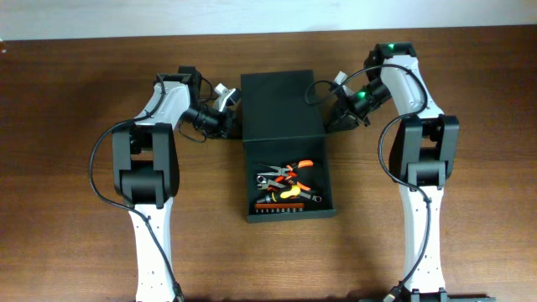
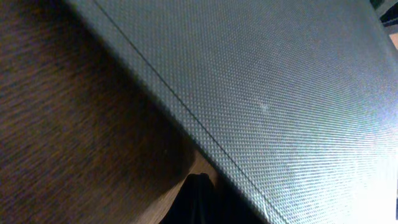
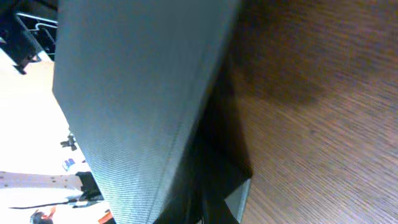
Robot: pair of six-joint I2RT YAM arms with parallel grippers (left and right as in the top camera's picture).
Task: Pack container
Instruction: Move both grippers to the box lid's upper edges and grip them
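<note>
Item 1, left of frame: left gripper [image 1: 226, 119], fingers pressed together, tucked at the left edge of the flap lid [image 1: 281, 105]; I saw nothing pinched.

Item 2, centre: container [image 1: 289, 216] on the table [image 1: 67, 126], lid thrown back toward the top of frame, hand tools [image 1: 285, 186] lying in the tray.

Item 3, right of centre: right gripper [image 1: 336, 113], fingers likewise together, at the lid's right edge.

Step in hand, as I judged it: closing the lid. The next move called for both arms to raise the flap evenly and swing it over the tray.
</note>
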